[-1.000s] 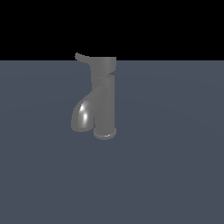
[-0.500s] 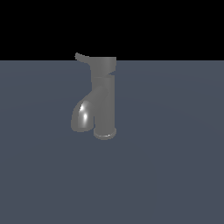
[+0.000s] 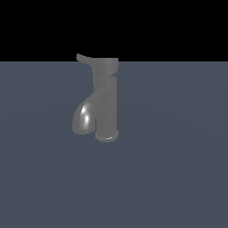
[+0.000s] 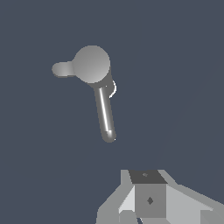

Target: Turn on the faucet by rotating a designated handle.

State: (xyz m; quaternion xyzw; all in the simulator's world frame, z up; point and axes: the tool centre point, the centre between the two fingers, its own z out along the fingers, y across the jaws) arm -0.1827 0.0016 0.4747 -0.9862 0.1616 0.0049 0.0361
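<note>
Faucet [image 3: 106,102] and handle [image 3: 83,59] unchanged, untouched as before.

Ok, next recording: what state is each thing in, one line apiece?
Dark grey glossy metal faucet: upright on the floor, untouched, no water visible.
Thin dark grey lever handle: projecting from the top cap toward the exterior view's left, not gripped.
Pale grey-white gripper: only partly visible in the wrist view, apart from the faucet, opening unclear.

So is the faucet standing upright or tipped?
Upright. In the exterior view the faucet stands vertical on its ringed base, its handle projecting sideways from the top cap. Water flow: cannot tell.
</note>
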